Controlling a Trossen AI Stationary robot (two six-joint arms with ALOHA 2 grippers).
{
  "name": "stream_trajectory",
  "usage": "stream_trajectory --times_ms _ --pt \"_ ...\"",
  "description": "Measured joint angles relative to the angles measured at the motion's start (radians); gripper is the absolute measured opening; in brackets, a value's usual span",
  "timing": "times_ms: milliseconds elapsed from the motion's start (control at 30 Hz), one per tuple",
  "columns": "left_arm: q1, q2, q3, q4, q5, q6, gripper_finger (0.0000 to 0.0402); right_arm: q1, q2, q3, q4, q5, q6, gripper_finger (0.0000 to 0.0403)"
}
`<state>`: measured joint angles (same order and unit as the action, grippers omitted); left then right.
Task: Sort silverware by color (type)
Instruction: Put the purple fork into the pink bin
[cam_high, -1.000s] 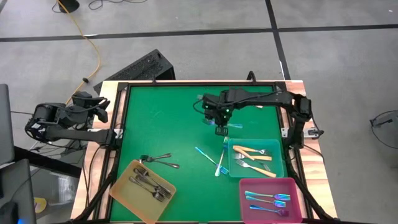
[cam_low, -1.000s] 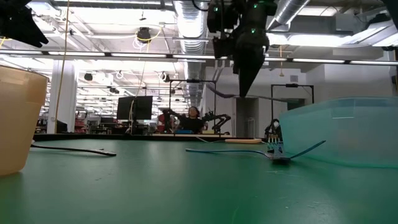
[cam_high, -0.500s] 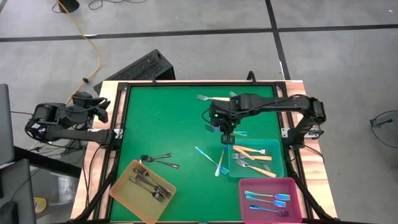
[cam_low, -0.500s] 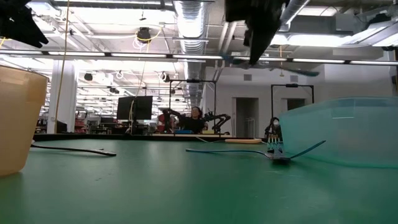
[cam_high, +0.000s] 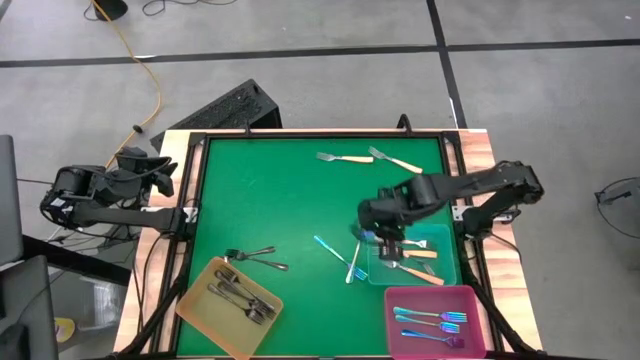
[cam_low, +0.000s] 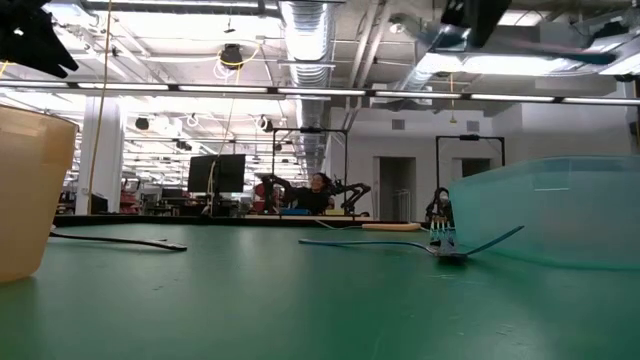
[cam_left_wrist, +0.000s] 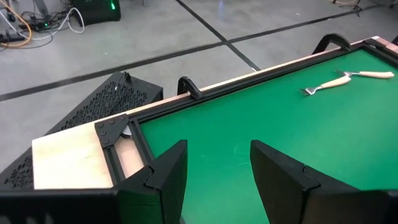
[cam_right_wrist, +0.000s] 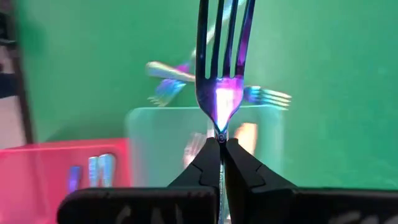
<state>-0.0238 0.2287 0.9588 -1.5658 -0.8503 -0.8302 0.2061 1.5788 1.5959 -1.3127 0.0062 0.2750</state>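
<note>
The iridescent blue-purple fork (cam_right_wrist: 222, 68) is pinched at its neck by the right end effector (cam_right_wrist: 221, 149), whose fingers are closed tight on it, tines pointing away from the wrist. Seen from above, that right end effector (cam_high: 383, 232) hangs over the far-left corner of the teal tray (cam_high: 450, 272), beside two more iridescent forks (cam_high: 340, 256) lying crossed on the green worktop (cam_high: 270, 200) just left of the tray.

Inside the teal tray lie cream-handled forks (cam_high: 410, 258). The pink tray (cam_high: 478, 318) next to it, at the worktop's front right corner, holds iridescent forks (cam_high: 432, 320). Two further cream-handled forks (cam_high: 368, 158) rest near the far edge, well apart from the trays. The yellow tray (cam_high: 195, 300) at the front left holds dark-grey forks (cam_high: 240, 297), and another dark-grey pair (cam_high: 255, 258) lies on the green just beyond it.

The left end effector (cam_left_wrist: 214, 180) waits off the worktop's far left corner, fingers parted with nothing between them.
</note>
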Motion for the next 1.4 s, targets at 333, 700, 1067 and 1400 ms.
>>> stream_trajectory --times_ms 333,700,1067,1400 --pt "0.0 0.0 0.0 0.0 -0.012 -0.009 0.0158 0.262 -0.025 0.0 -0.089 0.069 0.283 0.0028" --pt "0.0 0.0 0.0 0.0 -0.024 -0.055 0.0158 0.528 -0.022 0.0 -0.103 0.084 0.6 0.0029" --pt "0.0 0.0 0.0 0.0 -0.027 -0.071 0.0158 0.729 -0.021 -0.022 -0.095 0.135 0.943 0.003" --pt "0.0 0.0 0.0 -0.005 -0.027 -0.071 0.0158 0.781 -0.019 -0.207 0.093 0.127 1.028 0.0034"
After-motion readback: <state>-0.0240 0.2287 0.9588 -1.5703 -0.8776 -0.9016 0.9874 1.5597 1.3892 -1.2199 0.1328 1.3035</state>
